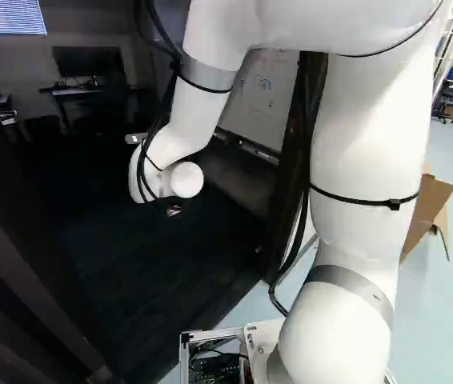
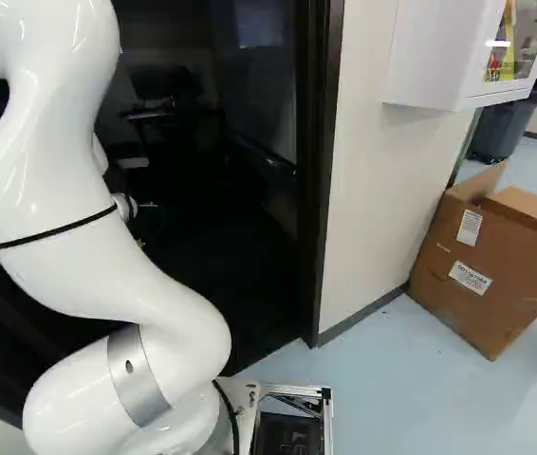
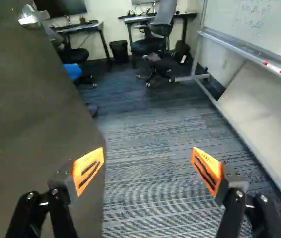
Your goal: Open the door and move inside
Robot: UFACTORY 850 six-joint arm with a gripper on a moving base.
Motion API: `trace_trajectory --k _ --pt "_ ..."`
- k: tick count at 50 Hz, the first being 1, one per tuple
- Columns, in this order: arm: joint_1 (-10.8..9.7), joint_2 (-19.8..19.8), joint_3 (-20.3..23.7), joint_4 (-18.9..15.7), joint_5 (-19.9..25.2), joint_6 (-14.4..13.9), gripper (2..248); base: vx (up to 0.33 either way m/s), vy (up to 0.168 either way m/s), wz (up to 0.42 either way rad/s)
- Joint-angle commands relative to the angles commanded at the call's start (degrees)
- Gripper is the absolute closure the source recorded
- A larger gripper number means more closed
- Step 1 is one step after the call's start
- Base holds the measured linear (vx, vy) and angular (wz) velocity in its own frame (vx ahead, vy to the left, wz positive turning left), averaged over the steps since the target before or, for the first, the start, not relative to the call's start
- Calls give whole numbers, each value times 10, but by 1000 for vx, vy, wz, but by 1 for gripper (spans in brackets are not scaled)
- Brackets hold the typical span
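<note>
Orange pads (image 3: 87, 171), wedge-shaped and scored with dark slots, faced each other across a wide gap in the wrist view. My pincer (image 1: 173, 211) was spread, with nothing pinched between its fingers. Underfoot beyond it lay blue-grey carpet (image 3: 145, 198), finely striped. Inside the room, I noted a smooth whiteboard (image 3: 262, 25) on a straight metal frame, and black-topped desks (image 3: 155, 18) with dark legs. At the right of the right base view stood a cardboard box (image 2: 487, 265) — brown, angular, flaps open — near a plain pale wall (image 2: 382, 190).

Regarding the door (image 3: 36, 114): it stood open beside one of my fingers, a flat, dark, dull panel with a long straight edge and a shiny metal handle (image 3: 30, 20). Contact between finger and panel could not be determined.
</note>
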Motion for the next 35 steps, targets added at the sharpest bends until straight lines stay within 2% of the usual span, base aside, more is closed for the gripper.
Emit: trace_trajectory --k 15,35 --pt "-15 36 41 -26 12 0 3 0 0 0" --pt "-34 90 100 -43 43 0 3 0 0 0"
